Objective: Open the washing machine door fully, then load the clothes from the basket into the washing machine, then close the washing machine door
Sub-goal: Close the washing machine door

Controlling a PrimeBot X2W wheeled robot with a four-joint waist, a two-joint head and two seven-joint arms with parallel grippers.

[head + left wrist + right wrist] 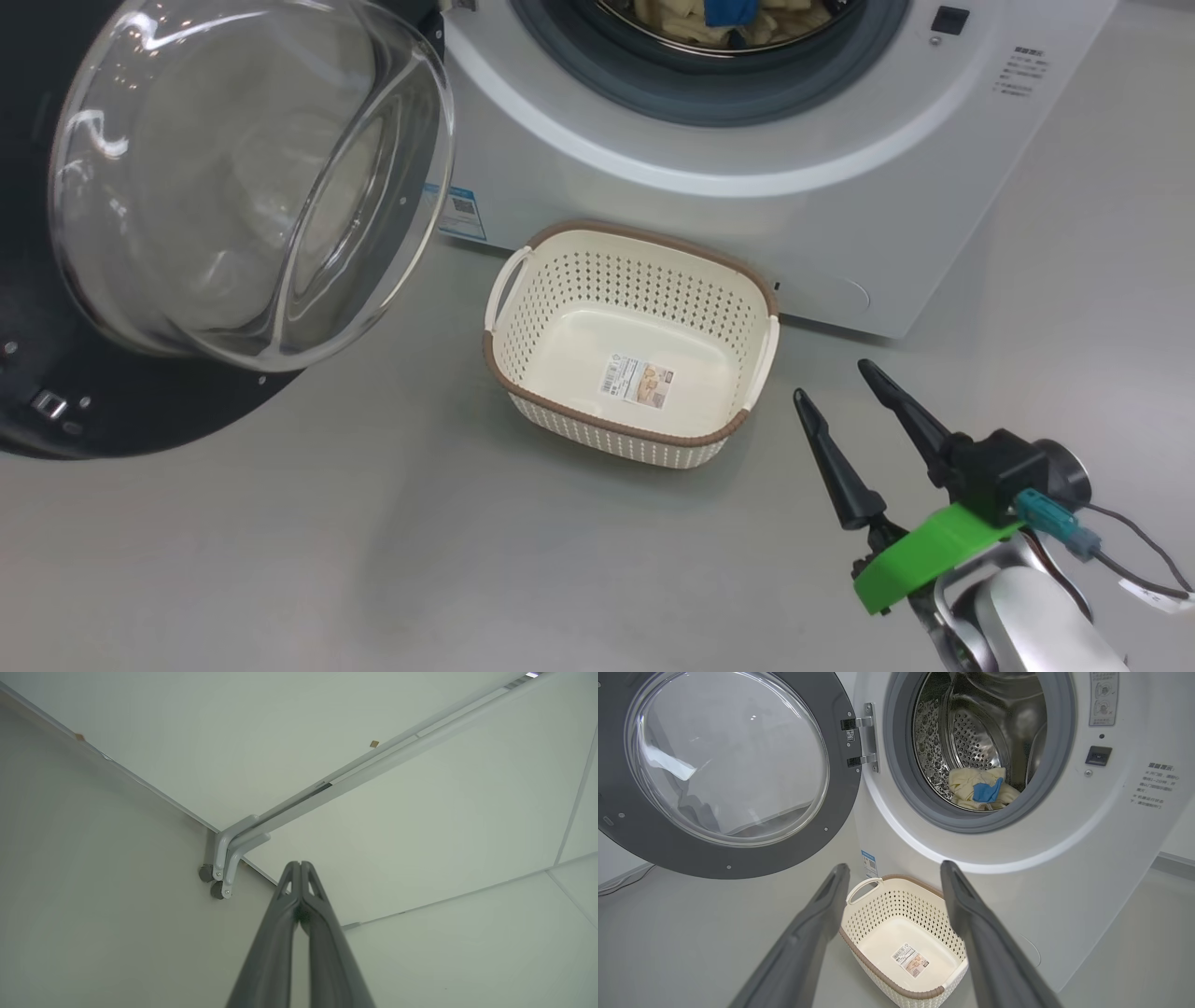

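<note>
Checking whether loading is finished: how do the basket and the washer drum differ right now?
The basket is empty but for a sticker; the drum holds the cream clothes with a blue patch. The basket is cream plastic with a brown rim; the drum is shiny steel. The basket opens upward on the floor; the drum opens toward the front. Both have perforated walls.

Pale grey floor (392,560), smooth and bare-looking. The cream basket (644,280) sits flat on it, upright, just in front of the white washing machine (653,201), which stands on the same floor behind.
</note>
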